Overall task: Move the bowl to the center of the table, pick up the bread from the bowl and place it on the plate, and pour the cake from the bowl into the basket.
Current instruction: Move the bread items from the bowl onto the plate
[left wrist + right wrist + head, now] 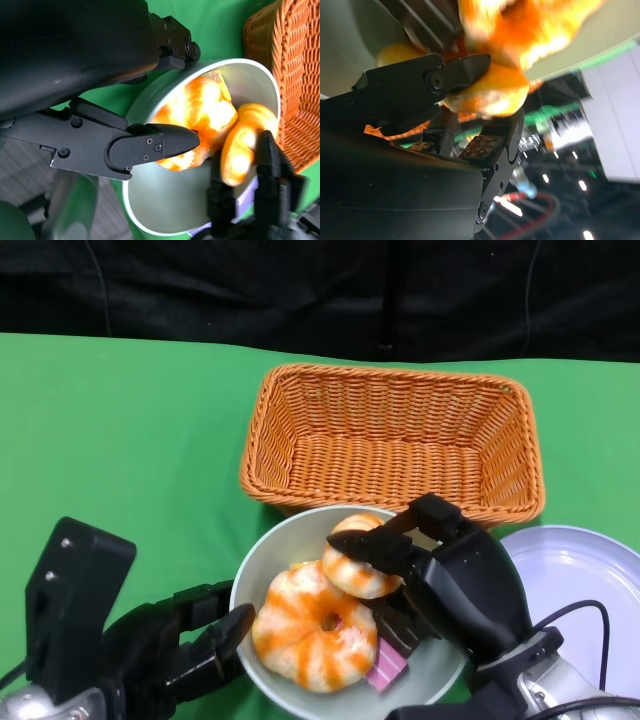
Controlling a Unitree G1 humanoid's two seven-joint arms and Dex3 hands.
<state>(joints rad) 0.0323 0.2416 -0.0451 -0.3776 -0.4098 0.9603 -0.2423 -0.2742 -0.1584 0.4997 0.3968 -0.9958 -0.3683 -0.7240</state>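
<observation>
The right robot hand [425, 565] closes its fingers on the small orange-striped bread roll [357, 565] above the pale green round bowl [425, 672], apparently to lift it toward the white plate [580, 570]. The left robot hand [195, 640] is open beside the bowl, which stands on the green bench [130, 430] beside the woven orange basket [390, 440].

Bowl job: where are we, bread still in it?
The bowl sits mid-table before the basket, with the left hand open beside it. The right hand grips the small bread, barely lifted above the bowl. The plate is bare. The large pastry remains; pouring isn't begun.
</observation>
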